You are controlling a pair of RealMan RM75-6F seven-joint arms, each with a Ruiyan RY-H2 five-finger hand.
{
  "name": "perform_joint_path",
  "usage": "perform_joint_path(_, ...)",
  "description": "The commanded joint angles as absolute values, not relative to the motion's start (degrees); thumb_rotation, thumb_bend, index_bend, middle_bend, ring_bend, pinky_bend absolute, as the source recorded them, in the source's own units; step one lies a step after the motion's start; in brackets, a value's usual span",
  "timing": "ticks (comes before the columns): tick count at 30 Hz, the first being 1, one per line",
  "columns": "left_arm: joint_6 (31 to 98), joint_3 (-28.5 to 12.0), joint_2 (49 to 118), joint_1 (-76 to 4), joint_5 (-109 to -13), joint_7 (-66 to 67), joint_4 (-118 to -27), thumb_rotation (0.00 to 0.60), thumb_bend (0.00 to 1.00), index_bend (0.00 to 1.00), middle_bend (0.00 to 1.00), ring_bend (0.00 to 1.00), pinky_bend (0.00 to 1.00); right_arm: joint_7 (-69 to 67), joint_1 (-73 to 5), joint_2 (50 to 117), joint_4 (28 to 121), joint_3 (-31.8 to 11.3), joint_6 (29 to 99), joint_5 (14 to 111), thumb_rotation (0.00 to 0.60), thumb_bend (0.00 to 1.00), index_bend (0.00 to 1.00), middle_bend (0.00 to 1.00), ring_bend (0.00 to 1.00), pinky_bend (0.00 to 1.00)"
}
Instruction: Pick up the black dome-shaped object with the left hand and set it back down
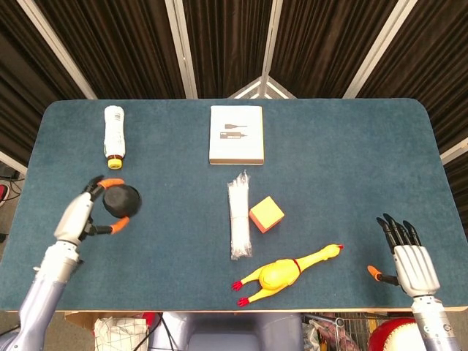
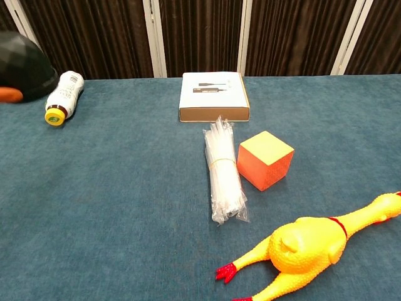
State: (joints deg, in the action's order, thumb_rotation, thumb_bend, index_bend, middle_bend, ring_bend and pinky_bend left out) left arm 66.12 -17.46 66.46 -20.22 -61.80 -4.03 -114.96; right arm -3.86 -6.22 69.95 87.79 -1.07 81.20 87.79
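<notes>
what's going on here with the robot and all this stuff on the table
The robot's left hand grips a black dome near the table's left side, just below a lying bottle. In the chest view the dome sits high in frame, so it looks lifted rather than set down. The right hand rests open at the near right corner, holding nothing. A box, a straw bundle, an orange cube and a rubber chicken lie untouched.

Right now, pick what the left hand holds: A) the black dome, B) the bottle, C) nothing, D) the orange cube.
A: the left hand grips the black dome between orange-tipped fingers, just below the bottle, which lies apart on the table.
</notes>
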Motion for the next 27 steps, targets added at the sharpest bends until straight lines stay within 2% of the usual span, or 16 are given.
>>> perform_joint_path(1,73.36,-23.2,62.09,-17.88,-68.01,-9.68,-130.53,0.6,0.64,0.31,0.41,0.0,0.0,-4.21,-5.95,69.62,87.93,-1.21,81.99,88.0,0.6,0.19,0.02,0.03,0.12,0.0)
perform_joint_path(3,73.36,-20.63,62.06,-16.65,-69.57,-9.55,-129.8,0.6,0.64,0.31,0.41,0.0,0.0,-4.32,-5.9,69.51,88.03,-1.12,82.16,88.27,0.6,0.19,0.02,0.03,0.12,0.0)
perform_joint_path(5,70.07,-16.05,64.2,-17.05,-69.64,-7.59,-126.0,0.6,0.64,0.3,0.4,0.0,0.0,-4.32,-5.96,69.51,88.05,-1.04,82.07,88.42,0.6,0.19,0.02,0.03,0.12,0.0)
perform_joint_path(8,62.41,-9.47,70.86,-20.02,-66.76,-1.97,-116.39,0.6,0.63,0.29,0.39,0.0,0.0,-4.32,-6.19,69.59,88.08,-1.0,81.61,88.42,0.6,0.19,0.02,0.03,0.12,0.0)
perform_joint_path(10,57.54,-7.24,77.26,-22.66,-61.9,1.15,-108.29,0.6,0.64,0.28,0.39,0.0,0.0,-4.28,-6.36,69.74,87.96,-0.98,81.16,88.27,0.6,0.19,0.02,0.03,0.12,0.0)
perform_joint_path(12,56.17,-8.06,81.09,-24.4,-58.29,2.49,-103.76,0.6,0.64,0.28,0.39,0.0,0.0,-4.09,-6.44,69.93,87.79,-0.87,80.88,88.24,0.6,0.19,0.02,0.03,0.12,0.0)
perform_joint_path(15,60.45,-12.65,81.72,-25.31,-58.65,2.7,-105.01,0.6,0.64,0.28,0.39,0.0,0.0,-4.02,-6.39,70.05,87.69,-0.93,80.97,88.13,0.6,0.19,0.02,0.03,0.12,0.0)
perform_joint_path(19,68.33,-20.82,74.72,-23.97,-62.46,0.3,-117.61,0.6,0.64,0.29,0.39,0.0,0.0,-3.97,-6.45,70.09,87.67,-0.97,80.72,87.89,0.6,0.19,0.02,0.03,0.12,0.0)
perform_joint_path(22,73.9,-25.18,67.42,-20.89,-66.29,-0.96,-127.5,0.6,0.64,0.29,0.4,0.0,0.0,-3.94,-6.34,70.05,87.86,-0.79,80.96,88.22,0.6,0.19,0.02,0.03,0.12,0.0)
perform_joint_path(25,76.47,-24.69,63.58,-18.05,-69.97,-1.26,-132.09,0.6,0.64,0.3,0.4,0.0,0.0,-4.05,-6.3,70.0,88.03,-0.75,81.15,88.42,0.6,0.19,0.02,0.03,0.12,0.0)
perform_joint_path(27,75.75,-22.03,62.54,-16.94,-72.22,-0.86,-132.45,0.6,0.64,0.3,0.4,0.0,0.0,-4.17,-6.33,70.02,88.07,-0.67,81.17,88.64,0.6,0.19,0.02,0.03,0.12,0.0)
